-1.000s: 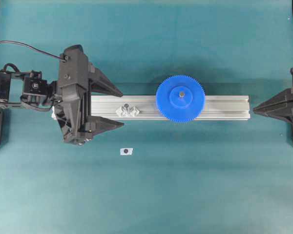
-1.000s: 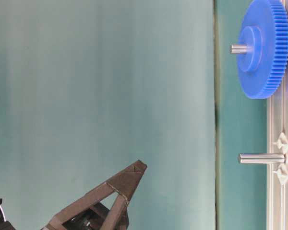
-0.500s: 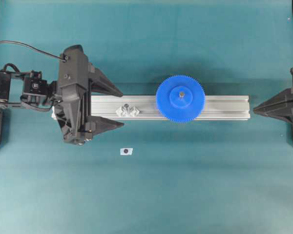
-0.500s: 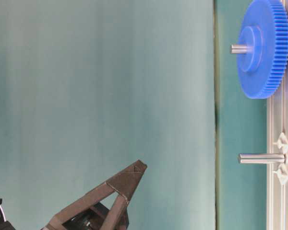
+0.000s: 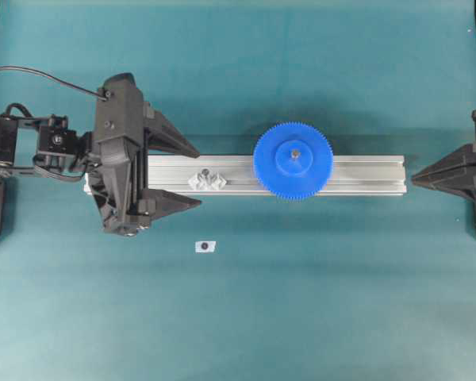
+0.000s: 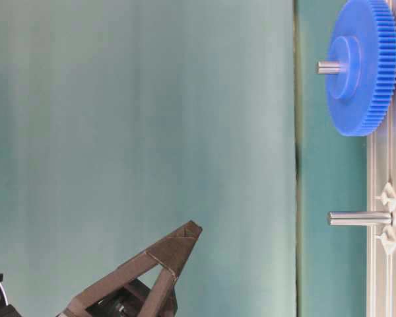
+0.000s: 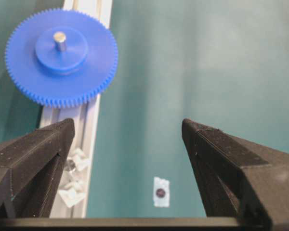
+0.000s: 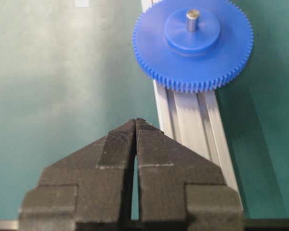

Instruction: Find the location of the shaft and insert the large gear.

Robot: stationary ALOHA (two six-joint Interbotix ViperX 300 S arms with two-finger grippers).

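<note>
The large gear [image 5: 293, 160] [image 7: 61, 57] [image 8: 192, 43] lies flat on the aluminium rail [image 5: 365, 175], with a metal pin [image 6: 329, 67] poking up through its hub. The shaft [image 5: 208, 173] [image 6: 358, 218] stands bare between two clear plastic pieces [image 7: 72, 195], left of the gear. My left gripper [image 5: 199, 176] [image 7: 127, 125] is open and empty, raised above the rail's left end, its tips just short of the shaft. My right gripper [image 5: 413, 180] [image 8: 136, 120] is shut on nothing, off the rail's right end.
A small white tag with a dark dot [image 5: 205, 246] [image 7: 161, 191] lies on the teal mat in front of the rail. Dark frame posts stand at the far left and right edges.
</note>
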